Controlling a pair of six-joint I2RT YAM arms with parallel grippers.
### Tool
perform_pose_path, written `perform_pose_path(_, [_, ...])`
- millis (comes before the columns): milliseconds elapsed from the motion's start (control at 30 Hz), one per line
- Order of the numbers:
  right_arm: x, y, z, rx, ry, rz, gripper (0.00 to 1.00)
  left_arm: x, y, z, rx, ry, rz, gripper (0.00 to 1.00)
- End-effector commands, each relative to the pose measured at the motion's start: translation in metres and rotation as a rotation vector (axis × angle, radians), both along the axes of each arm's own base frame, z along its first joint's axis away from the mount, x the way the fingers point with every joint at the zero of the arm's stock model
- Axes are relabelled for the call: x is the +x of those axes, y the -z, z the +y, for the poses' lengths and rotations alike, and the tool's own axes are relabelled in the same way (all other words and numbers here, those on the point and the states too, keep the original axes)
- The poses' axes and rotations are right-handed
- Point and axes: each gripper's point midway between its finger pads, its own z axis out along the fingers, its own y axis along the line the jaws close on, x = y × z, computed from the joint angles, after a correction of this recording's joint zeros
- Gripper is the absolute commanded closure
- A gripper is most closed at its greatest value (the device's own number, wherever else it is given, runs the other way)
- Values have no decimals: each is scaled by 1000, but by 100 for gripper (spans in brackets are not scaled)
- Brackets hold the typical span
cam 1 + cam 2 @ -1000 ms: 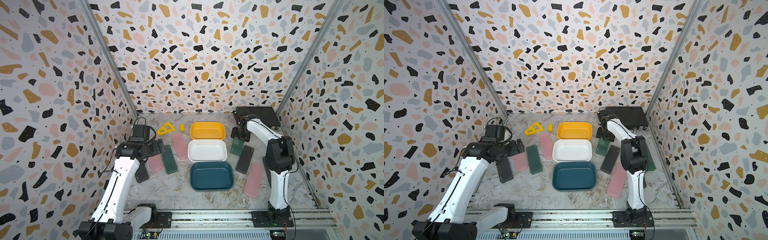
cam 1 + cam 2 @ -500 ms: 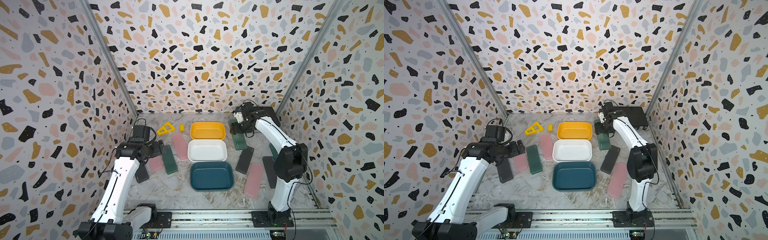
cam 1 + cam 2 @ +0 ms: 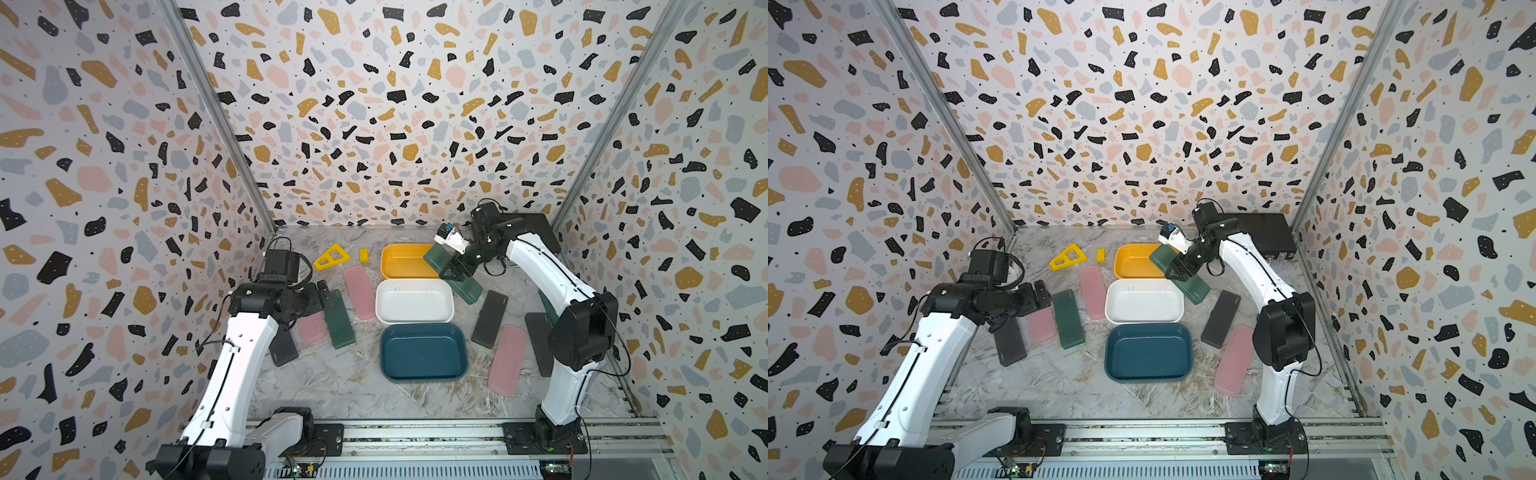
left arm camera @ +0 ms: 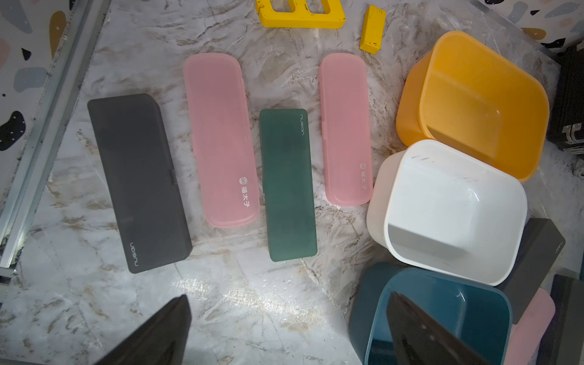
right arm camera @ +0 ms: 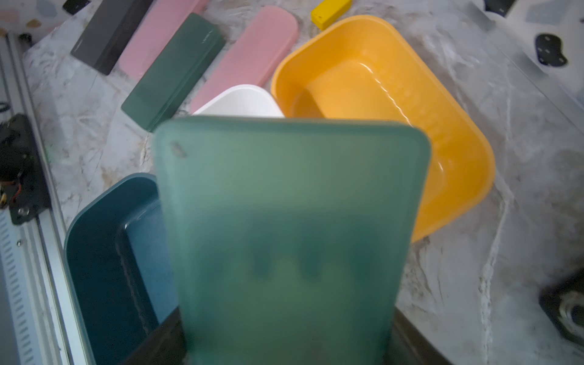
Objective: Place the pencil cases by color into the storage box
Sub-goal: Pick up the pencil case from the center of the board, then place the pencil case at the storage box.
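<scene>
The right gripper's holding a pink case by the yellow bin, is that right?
Not pink. The right gripper is holding a green case by the yellow bin; the right wrist view shows the colour plainly.

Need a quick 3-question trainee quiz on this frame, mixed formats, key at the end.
1. True or false: the yellow bin, white bin and blue bin all hold no pencil case.
2. What colour is the pencil case in the right gripper? A pink, B green, C black.
3. Fill in: the jaws of the left gripper stand ____.
Key: 1 true. 2 B, the green pencil case. 3 open.
</scene>
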Motion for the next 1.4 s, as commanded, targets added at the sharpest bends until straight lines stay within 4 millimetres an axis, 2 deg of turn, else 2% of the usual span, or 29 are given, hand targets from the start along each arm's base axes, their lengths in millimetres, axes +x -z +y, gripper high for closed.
perform_pose_path(0, [-27, -43, 18, 20, -201, -160, 44, -4, -3, -2, -19, -8, 13, 0])
perform_pose_path(167, [-37, -32, 35, -78, -323, -231, 44, -7, 1, -3, -25, -8, 33, 0])
perform_pose_path(333, [-45, -8, 50, -197, -438, -274, 44, -7, 1, -4, -36, -4, 15, 0])
perform_pose_path(533, [-46, 19, 67, -267, -506, -268, 45, -9, 6, -6, -43, 0, 31, 0])
perform_pose_path(767, [-38, 44, 86, -310, -540, -255, 45, -10, 11, -6, -42, 0, 40, 0])
perform_pose_path(1000, [-29, 62, 95, -329, -543, -232, 45, -8, 13, -6, -41, 3, 42, 0])
perform_pose_path(1367, [-17, 98, 95, -392, -525, -183, 45, -7, 22, -7, -43, 9, 62, 0])
